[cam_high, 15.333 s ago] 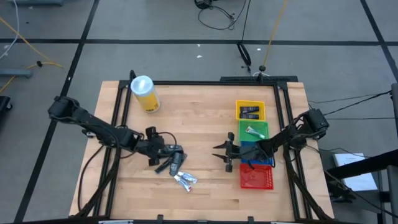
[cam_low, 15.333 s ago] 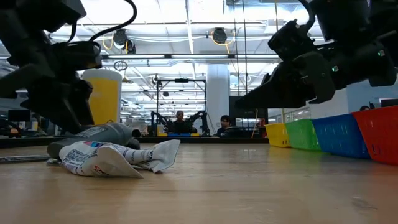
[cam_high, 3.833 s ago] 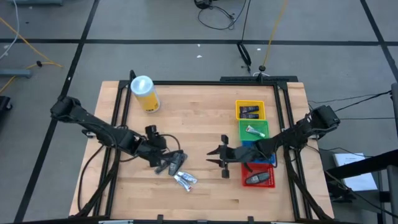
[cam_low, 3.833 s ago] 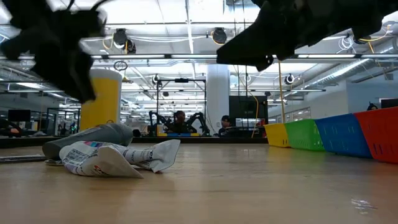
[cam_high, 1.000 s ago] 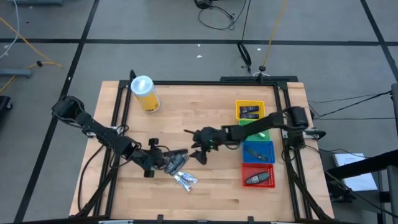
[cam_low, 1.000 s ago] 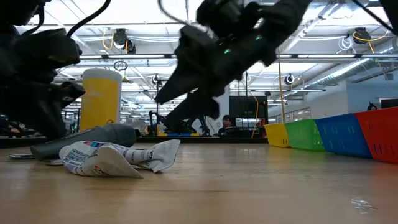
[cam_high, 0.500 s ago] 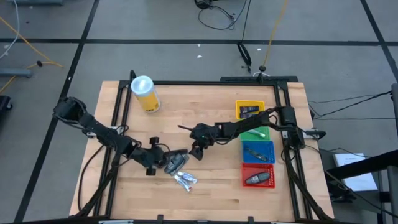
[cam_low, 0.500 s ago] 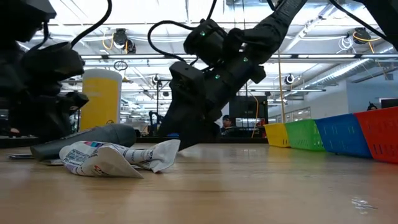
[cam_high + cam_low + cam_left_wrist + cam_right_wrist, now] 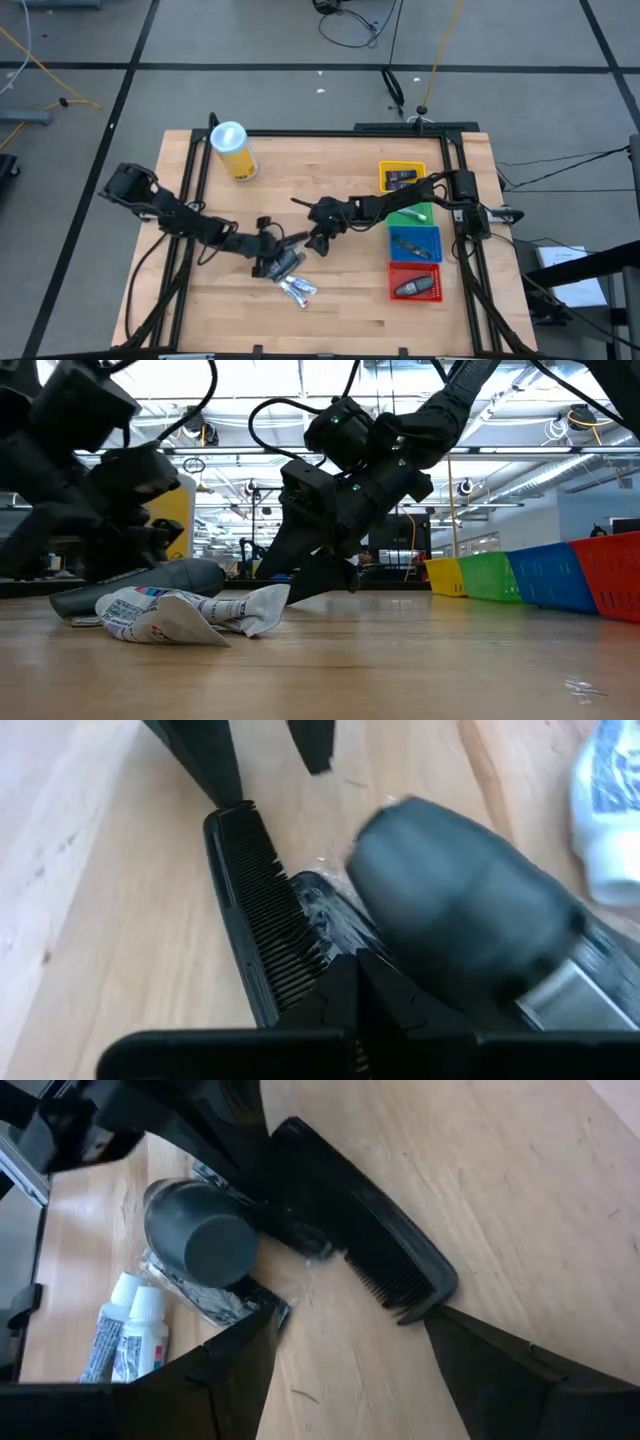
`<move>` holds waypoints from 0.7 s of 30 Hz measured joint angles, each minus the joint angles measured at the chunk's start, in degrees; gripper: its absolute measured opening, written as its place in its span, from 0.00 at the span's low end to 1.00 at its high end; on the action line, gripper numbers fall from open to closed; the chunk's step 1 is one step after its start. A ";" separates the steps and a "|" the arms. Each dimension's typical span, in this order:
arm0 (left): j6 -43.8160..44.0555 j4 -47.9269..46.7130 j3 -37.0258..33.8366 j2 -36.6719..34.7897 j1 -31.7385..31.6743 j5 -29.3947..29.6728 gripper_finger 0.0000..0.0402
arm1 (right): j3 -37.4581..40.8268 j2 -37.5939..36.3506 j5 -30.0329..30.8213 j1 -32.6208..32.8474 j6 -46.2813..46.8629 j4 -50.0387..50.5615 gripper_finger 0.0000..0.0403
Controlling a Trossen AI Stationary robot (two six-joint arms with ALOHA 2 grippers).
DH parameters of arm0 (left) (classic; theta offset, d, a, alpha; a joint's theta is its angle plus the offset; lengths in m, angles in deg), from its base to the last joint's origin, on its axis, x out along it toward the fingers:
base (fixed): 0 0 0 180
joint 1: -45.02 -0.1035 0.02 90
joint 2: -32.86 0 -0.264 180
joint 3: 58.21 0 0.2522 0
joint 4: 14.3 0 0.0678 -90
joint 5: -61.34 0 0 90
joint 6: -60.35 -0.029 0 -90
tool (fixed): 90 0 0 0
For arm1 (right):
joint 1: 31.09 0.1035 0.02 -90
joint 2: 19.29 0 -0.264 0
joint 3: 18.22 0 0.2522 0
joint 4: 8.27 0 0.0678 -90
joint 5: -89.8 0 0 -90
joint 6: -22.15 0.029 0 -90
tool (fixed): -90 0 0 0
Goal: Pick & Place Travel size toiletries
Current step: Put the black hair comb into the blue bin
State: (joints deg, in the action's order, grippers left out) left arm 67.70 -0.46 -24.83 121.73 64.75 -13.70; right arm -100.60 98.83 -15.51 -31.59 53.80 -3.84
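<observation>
A black comb [image 9: 360, 1230] is held in my left gripper just over the wooden table beside a dark grey tube with a round cap [image 9: 200, 1240] and a clear wrapper. Two white tubes [image 9: 300, 290] lie just nearer. My left gripper [image 9: 274, 248] is shut, its tips down at the comb's end by the tube. My right gripper [image 9: 370, 1365] hovers open over the comb's other end [image 9: 430, 1292], a finger on either side, touching nothing. More toiletries lie in the trays. My left gripper has its shut fingertips [image 9: 352, 982] gripping the comb's toothed edge [image 9: 300, 960], near the end beside the dark tube, coming in low from the table's left. The comb is held up at one end.
A tall yellow canister [image 9: 232, 150] stands at the far left. Yellow [image 9: 384, 178], green [image 9: 390, 210], blue [image 9: 434, 245] and red [image 9: 392, 285] trays sit in a row along the right side. Bare wood lies between the pile and the trays.
My left gripper has moved toward the table's right and far edges, from beside the dark tube to the comb, closing. My right gripper has dropped toward the table and edged left to the comb's other end, staying open.
</observation>
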 joint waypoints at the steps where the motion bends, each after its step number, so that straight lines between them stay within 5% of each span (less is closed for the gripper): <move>1: -0.44 1.37 0.00 0.83 -0.45 -0.01 0.02 | 0.06 0.00 0.04 0.02 0.00 -0.02 0.63; 13: -4.24 10.17 0.62 5.54 -3.76 -2.78 0.03 | 0.30 -0.15 -0.64 -1.77 0.40 -0.47 0.63; 21: -0.89 1.41 2.80 -5.55 -2.23 -3.02 0.03 | 0.45 -2.25 2.21 -2.56 0.42 0.60 0.63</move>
State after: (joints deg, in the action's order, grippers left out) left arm 66.81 0.94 -22.03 116.18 62.52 -16.72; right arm -100.16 96.58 -13.30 -34.14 54.22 -3.25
